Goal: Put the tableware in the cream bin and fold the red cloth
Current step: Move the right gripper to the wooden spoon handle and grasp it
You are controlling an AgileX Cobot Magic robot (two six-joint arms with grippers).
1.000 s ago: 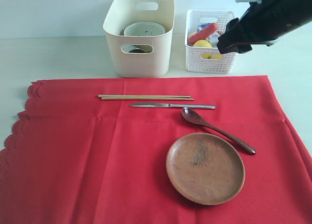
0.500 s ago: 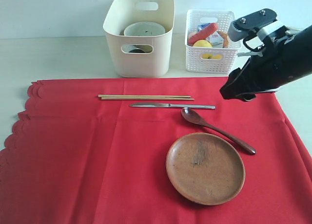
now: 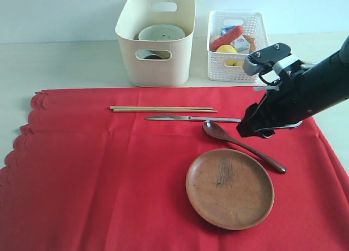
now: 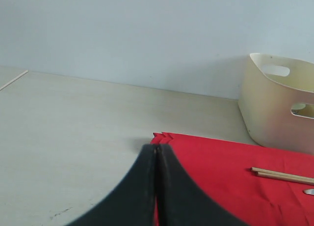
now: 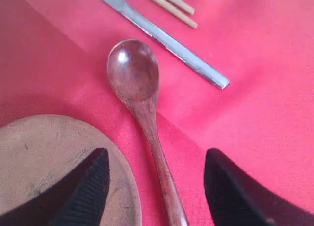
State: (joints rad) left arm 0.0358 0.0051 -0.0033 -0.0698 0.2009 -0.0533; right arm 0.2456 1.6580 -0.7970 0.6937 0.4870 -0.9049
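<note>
We count one red cloth (image 3: 82, 169) spread flat on the table (image 3: 65, 60), its scalloped edge on the left of the exterior view. On it lie five pieces of tableware. Two wooden chopsticks (image 3: 163, 108) lie side by side and touching. One slim metal knife (image 3: 191, 118) lies just beside them, nearly parallel. One dark wooden spoon (image 3: 242, 145) has its bowl close to the knife's end. One round brown wooden plate (image 3: 229, 189) sits just beside the spoon's handle.

Behind the cloth stand two containers. One is the cream bin (image 3: 158, 65), holding one pale speckled bowl (image 3: 161, 31). A dark shape shows through its cut-out handle, and we cannot tell what it is. The other is a white lattice basket (image 3: 235, 71) with several foods, among them one yellow lemon (image 3: 228, 50). Print on a packet there is too small for us to read.

We see two pincers. The right pincer (image 3: 246, 128) hangs over the spoon with its jaws spread wide, one on each side of the handle, gripping nothing. The left pincer (image 4: 157, 186) is pressed closed and empty, well above the table and away from the cloth.
</note>
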